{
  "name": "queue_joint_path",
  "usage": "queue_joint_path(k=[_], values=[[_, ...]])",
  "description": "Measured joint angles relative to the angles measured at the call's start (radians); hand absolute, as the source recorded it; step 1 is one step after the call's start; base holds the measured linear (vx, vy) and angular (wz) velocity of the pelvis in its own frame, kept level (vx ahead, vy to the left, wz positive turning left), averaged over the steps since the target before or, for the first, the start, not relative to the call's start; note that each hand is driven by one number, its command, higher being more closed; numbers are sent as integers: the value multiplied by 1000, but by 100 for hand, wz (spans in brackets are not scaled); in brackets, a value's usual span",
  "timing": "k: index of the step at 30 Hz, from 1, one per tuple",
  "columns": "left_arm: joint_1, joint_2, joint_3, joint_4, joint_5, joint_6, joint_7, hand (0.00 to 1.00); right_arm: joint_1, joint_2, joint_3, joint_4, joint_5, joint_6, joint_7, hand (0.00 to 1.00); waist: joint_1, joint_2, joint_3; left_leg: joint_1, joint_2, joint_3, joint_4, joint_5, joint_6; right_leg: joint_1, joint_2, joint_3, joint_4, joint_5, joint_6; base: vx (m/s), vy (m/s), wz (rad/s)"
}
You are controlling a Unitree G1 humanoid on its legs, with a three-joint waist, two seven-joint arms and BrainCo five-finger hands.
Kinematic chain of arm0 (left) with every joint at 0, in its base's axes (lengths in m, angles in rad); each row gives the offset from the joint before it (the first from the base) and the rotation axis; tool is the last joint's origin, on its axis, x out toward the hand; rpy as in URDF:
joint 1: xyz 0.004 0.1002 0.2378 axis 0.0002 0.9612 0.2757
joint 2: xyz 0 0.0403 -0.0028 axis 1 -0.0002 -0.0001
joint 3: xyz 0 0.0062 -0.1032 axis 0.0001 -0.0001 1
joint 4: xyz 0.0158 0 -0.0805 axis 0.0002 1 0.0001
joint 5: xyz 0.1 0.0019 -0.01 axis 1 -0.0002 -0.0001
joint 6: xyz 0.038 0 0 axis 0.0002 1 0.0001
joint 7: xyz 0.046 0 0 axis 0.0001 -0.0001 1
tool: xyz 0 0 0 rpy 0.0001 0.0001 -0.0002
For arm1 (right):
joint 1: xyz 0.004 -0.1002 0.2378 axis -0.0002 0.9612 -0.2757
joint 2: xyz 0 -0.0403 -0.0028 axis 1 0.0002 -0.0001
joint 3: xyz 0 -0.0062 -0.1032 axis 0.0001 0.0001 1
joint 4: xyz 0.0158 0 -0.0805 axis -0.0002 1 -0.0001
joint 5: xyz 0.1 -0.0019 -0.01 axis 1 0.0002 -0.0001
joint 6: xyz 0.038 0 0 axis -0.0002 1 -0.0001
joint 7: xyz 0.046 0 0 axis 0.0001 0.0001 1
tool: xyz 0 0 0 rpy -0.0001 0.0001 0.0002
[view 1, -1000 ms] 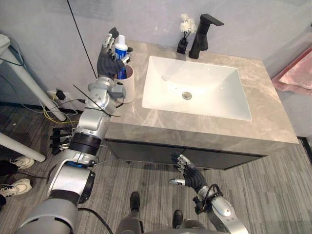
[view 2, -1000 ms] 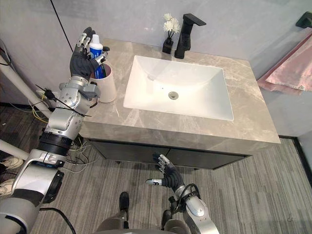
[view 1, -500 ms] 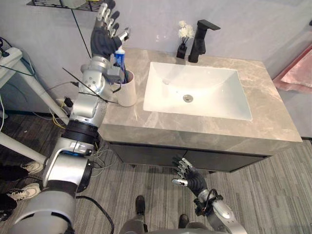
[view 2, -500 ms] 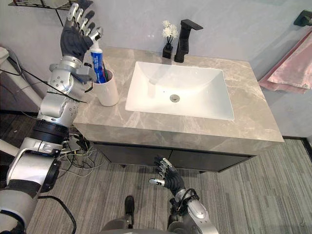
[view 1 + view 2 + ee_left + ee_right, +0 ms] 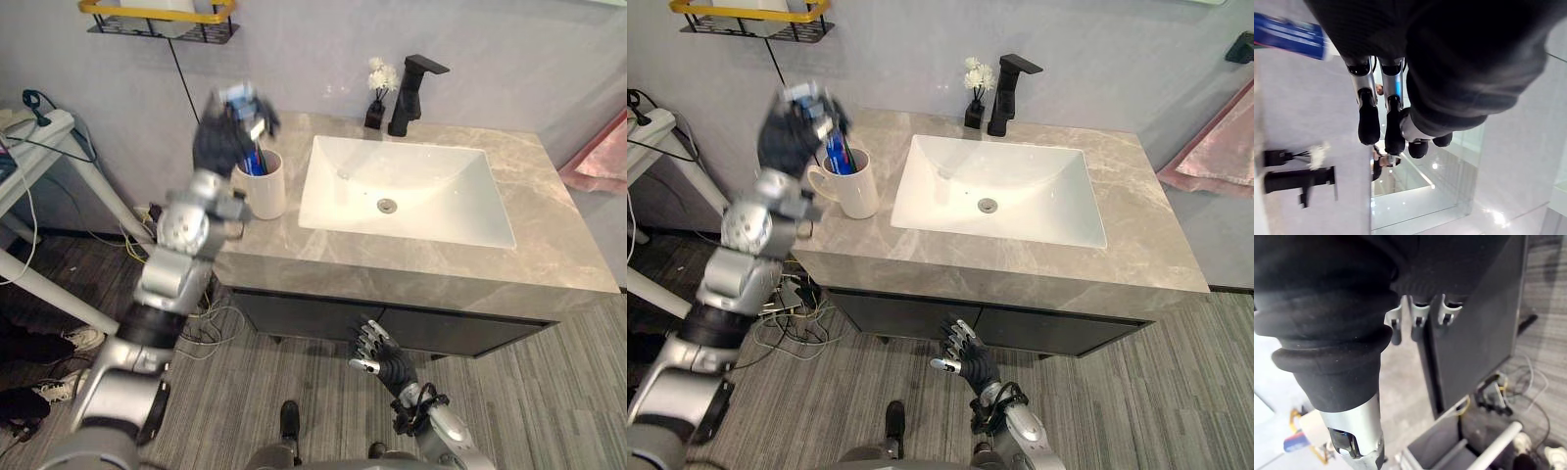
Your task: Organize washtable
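Note:
A white cup (image 5: 268,191) stands on the grey marble counter (image 5: 411,259), left of the white basin (image 5: 411,220). A blue toothpaste tube (image 5: 837,154) stands in the cup, and the same tube (image 5: 1288,34) also shows in the left wrist view. My left hand (image 5: 223,135) hovers, blurred, just above and left of the cup's rim. Its fingers (image 5: 1369,122) are curled with nothing in them. My right hand (image 5: 384,360) hangs low in front of the dark cabinet (image 5: 1479,323) with its fingers (image 5: 1418,318) straight.
A black faucet (image 5: 411,93) and a small black vase of white flowers (image 5: 377,96) stand behind the basin. A yellow-rimmed wire shelf (image 5: 162,20) hangs on the wall above the cup. A pink towel (image 5: 600,162) hangs at the right. A white stand (image 5: 44,132) and floor cables (image 5: 211,323) lie at the left.
My left hand has moved across and a little up near the cup, and its straight fingers have curled. The toothpaste stays in the cup. The camera has shifted.

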Motion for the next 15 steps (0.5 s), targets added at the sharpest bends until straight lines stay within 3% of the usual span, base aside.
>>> queue_joint_path(k=[6,15], values=[[154,-58,1,-7,20,41,-44,100,15,-3,-19,0,-38,1,0,0,5,15,-9,-2,2,0,0,-1,-1,-3,1,-4,9,-4,-2,-8,-5,3],[170,-101,-19,59,63,77,-60,100,16,-3,-23,-9,-71,1,-5,0,0,21,-12,-38,5,5,0,2,-1,-45,4,1,13,-3,-3,15,-8,-2]])
